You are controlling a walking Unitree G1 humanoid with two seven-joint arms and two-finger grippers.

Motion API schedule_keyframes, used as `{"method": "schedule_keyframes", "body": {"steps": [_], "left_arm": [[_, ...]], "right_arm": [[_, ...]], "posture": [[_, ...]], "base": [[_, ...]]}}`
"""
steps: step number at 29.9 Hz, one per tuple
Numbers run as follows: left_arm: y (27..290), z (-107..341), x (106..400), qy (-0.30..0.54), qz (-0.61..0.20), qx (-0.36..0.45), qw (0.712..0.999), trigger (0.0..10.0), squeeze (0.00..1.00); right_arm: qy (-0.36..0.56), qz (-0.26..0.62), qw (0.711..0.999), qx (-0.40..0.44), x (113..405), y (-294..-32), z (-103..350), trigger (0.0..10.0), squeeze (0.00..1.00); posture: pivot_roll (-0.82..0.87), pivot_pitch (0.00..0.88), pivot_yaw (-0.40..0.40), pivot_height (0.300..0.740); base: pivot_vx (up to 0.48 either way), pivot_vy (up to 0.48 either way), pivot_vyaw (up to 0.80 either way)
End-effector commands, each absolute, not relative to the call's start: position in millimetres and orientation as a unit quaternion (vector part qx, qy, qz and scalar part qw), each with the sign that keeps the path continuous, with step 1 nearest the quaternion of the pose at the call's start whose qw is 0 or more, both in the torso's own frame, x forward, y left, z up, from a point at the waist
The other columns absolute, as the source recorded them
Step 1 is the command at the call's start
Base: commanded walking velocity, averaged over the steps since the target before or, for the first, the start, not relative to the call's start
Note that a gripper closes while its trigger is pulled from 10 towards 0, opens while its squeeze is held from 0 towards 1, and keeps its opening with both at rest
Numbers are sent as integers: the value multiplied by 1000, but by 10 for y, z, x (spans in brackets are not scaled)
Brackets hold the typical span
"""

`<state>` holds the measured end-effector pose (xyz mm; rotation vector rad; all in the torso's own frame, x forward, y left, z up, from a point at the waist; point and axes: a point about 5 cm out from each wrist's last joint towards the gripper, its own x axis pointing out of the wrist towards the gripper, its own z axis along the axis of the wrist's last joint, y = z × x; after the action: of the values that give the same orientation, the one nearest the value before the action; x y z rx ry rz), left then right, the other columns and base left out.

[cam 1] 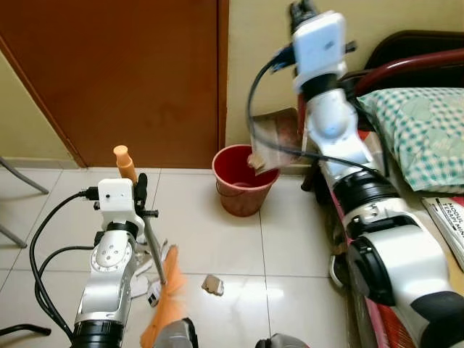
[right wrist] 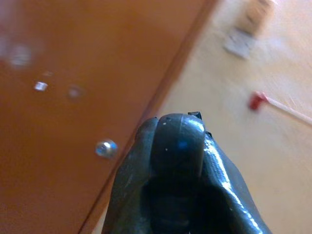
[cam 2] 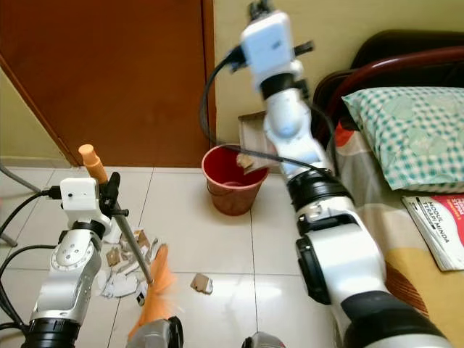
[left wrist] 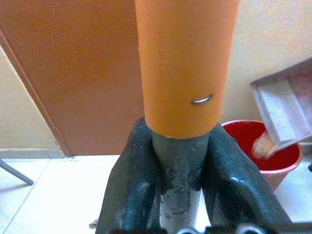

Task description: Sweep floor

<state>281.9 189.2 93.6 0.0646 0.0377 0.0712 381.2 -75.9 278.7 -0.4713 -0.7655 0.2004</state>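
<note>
Left wrist view: left pincer [left wrist: 180, 185] pinches broom handle [left wrist: 183, 63]; right pincer [right wrist: 178, 146] clamps dustpan [cam 2: 254, 141] over bucket [cam 2: 233, 181].

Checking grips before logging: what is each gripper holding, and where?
Left gripper clamps the broom on its grey shaft just below the orange grip. Right gripper holds the dustpan by its dark handle.

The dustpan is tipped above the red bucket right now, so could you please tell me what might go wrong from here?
1. The dustpan, held by the right end effector, is tilted at the red bucket rim; a scrap falling near the edge may land on the floor.
2. The left end effector grips the broom over the scrap pile; a swing could scatter it.
</note>
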Motion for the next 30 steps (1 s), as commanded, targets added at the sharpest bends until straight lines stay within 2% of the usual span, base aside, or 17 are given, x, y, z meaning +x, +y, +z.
{"method": "schedule_keyframes", "body": {"steps": [1, 9, 12, 13, 19, 24, 27, 30], "left_arm": [[1880, 940, 2809, 18, 34, 36, 999, 10000, 0], [1879, 940, 2804, 18, 35, 36, 999, 10000, 0], [1878, 943, 2806, 17, 34, 38, 999, 10000, 0], [1873, 946, 2811, 16, 33, 38, 999, 10000, 0], [1851, 947, 2836, 15, 31, 36, 999, 10000, 0], [1821, 947, 2846, 15, 26, 34, 999, 10000, 0], [1829, 939, 2850, 17, 29, 34, 999, 10000, 0], [1834, 923, 2835, 20, 31, 34, 999, 10000, 0]], "right_arm": [[-415, 118, 868, -245, 3724, -616, 2864, 10000, 0], [-434, 127, 866, -211, 3640, -515, 2897, 10000, 0], [-436, 133, 875, -165, 3603, -512, 2968, 10000, 0], [-430, 140, 885, -110, 3580, -530, 3053, 10000, 0], [-418, 146, 897, 1, 3537, -611, 3234, 10000, 0], [-376, 168, 910, 49, 3515, -649, 3030, 10000, 0], [-301, 154, 934, 114, 3509, -787, 2704, 10000, 0], [-265, 143, 943, 139, 3477, -873, 2545, 10000, 0]], "posture": [[-23, 60, -38, 740], [-19, 62, -40, 740], [-22, 60, -39, 740], [-23, 60, -38, 740], [-32, 53, -36, 740], [-32, 50, -36, 740], [-30, 46, -41, 740], [-29, 45, -44, 740]], "base": [[0, 0, 0], [0, 0, 0], [0, 0, 0], [0, 0, 0], [0, 0, 0], [0, 0, 0], [0, 0, 0], [0, 0, 0]]}}
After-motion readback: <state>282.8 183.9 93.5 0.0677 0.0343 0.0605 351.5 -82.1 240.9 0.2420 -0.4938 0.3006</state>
